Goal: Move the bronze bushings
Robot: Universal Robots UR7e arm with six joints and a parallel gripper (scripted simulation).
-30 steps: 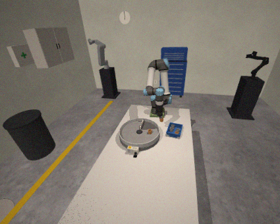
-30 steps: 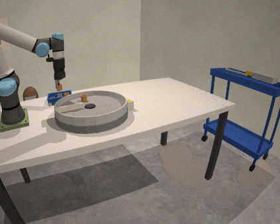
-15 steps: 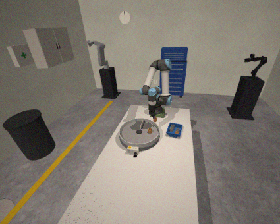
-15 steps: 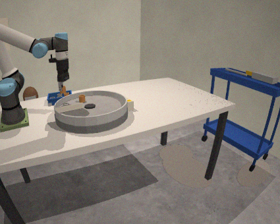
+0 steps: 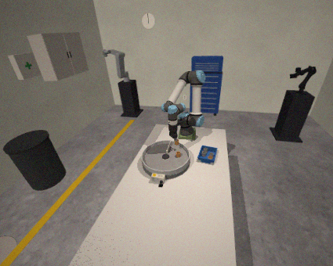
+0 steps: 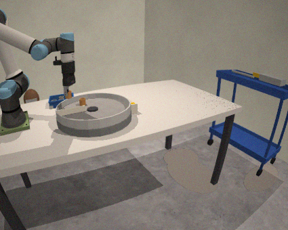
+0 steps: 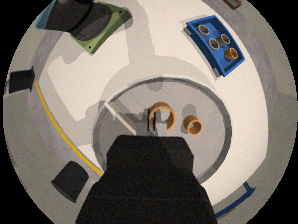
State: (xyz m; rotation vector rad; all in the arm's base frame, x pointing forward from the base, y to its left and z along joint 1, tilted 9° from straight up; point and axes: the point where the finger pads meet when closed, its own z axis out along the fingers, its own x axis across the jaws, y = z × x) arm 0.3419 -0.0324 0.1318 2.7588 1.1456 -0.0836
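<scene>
My gripper (image 6: 68,90) is shut on a bronze bushing (image 6: 68,95) and holds it a little above the far edge of the turntable's disc (image 6: 92,111). In the wrist view the held bushing (image 7: 160,117) shows as a ring at the fingertips, over the disc. A second bronze bushing (image 7: 196,125) stands upright on the disc, apart from the dark hub (image 6: 92,109); it also shows in the top view (image 5: 179,154). The blue crate (image 7: 214,44) holds one bronze bushing (image 7: 230,55) and steel bushings (image 7: 214,43).
The turntable has a raised grey rim (image 5: 165,169) and a pale bar (image 6: 72,110) across the disc. A small control box (image 5: 158,177) sits at its front. The arm's base (image 6: 12,123) stands on a green plate. A blue cart (image 6: 258,111) stands off the table.
</scene>
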